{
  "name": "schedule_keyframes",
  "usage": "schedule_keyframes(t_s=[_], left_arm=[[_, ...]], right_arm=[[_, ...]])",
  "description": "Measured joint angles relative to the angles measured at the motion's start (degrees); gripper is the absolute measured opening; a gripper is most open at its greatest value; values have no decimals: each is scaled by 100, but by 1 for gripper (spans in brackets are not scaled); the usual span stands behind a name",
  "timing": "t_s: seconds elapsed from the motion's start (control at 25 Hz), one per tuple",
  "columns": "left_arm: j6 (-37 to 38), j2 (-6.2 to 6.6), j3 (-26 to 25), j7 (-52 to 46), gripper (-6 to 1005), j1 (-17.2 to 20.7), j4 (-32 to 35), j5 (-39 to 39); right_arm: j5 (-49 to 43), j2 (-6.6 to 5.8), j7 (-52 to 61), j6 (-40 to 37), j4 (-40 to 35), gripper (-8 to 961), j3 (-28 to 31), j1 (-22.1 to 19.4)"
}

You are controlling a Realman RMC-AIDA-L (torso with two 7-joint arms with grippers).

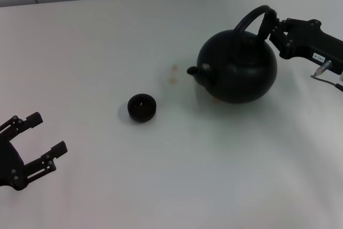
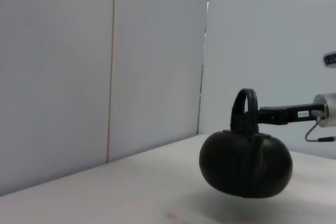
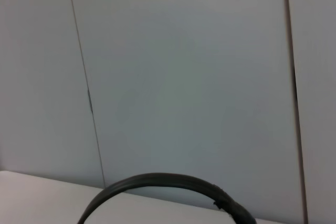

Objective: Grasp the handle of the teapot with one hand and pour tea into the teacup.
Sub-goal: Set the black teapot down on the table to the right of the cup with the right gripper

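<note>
My left gripper (image 1: 37,146) sits in the lower left of the head view, its fingers (image 1: 53,151) spread wide with nothing between them, well apart from everything else on the table (image 1: 161,186). Farther in, left of centre, stands one cup (image 1: 142,107), small and dark. Beyond it, nearer the pot's spout, lie two pale brown drops of tea (image 1: 173,74), one above the other. One teapot (image 1: 237,66) fills the upper right, its spout aimed left toward the cup. At the far right my right gripper (image 1: 270,25) pinches the top of the handle (image 1: 252,20), fingers pressed on the loop.

The left wrist view shows what the head view cannot: the teapot (image 2: 245,165) side-on, seemingly raised off the table (image 2: 131,192) with shadow beneath, the handle (image 2: 245,109) upright and my right gripper (image 2: 258,115) reaching in level. The cup does not show there. The right wrist view shows only the arc of the handle (image 3: 168,182) against the wall (image 3: 184,77).
</note>
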Motion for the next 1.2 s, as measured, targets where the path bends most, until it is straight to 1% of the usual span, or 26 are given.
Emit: schedule_keyframes(t_s=[0.28, 0.72, 1.2], left_arm=[[5, -8, 0, 0, 813, -21, -23, 0], [8, -18, 0, 0, 812, -22, -34, 0], [8, -18, 0, 0, 812, -34, -34, -3]], right_arm=[[7, -3, -140, 15, 38, 67, -2, -10], [93, -20, -761, 262, 519, 71, -29, 230], [97, -19, -894, 421, 597, 75, -76, 294]])
